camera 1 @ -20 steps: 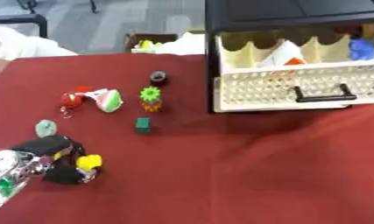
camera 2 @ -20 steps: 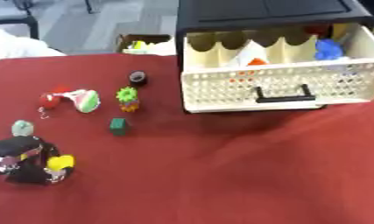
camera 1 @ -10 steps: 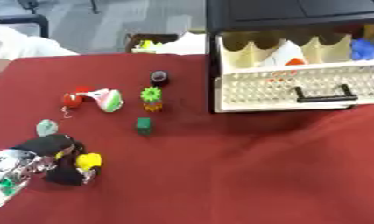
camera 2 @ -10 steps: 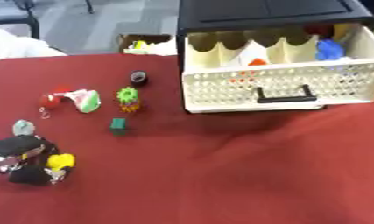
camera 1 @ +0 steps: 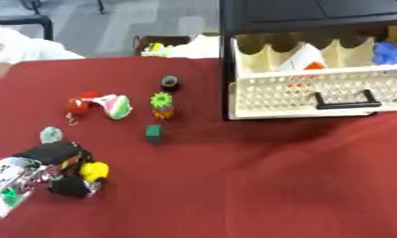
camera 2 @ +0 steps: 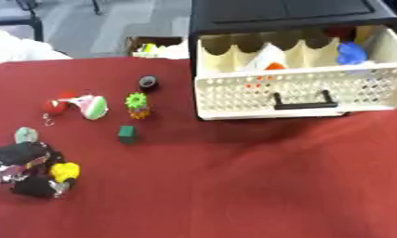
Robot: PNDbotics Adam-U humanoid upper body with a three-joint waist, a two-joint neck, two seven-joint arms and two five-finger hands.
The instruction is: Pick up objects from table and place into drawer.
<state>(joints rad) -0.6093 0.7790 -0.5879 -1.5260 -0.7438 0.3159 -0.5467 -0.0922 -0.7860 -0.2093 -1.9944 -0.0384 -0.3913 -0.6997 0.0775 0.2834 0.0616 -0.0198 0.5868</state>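
Observation:
My left hand (camera 1: 56, 163) lies at the lower left of the red table (camera 1: 250, 186), its black fingers curled round a small yellow object (camera 1: 93, 170). Loose on the cloth further back are a pale green piece (camera 1: 51, 135), a green block (camera 1: 154, 133), a spiky green-and-orange toy (camera 1: 162, 104), a red ball (camera 1: 77, 104) beside a pink, white and green item (camera 1: 114, 106), and a black round thing (camera 1: 169, 82). The white mesh drawer (camera 2: 234, 90) stands pulled open at the right, black handle (camera 2: 300, 100) facing me. A blue object (camera 2: 350, 52) and an orange-white one (camera 2: 266, 60) lie inside.
The drawer belongs to a black cabinet (camera 1: 307, 16) at the back right. A box with yellow and white things (camera 1: 165, 45) sits beyond the table's far edge. A person's white sleeve (camera 1: 14, 44) shows at the upper left. Bare red cloth fills the front middle and right.

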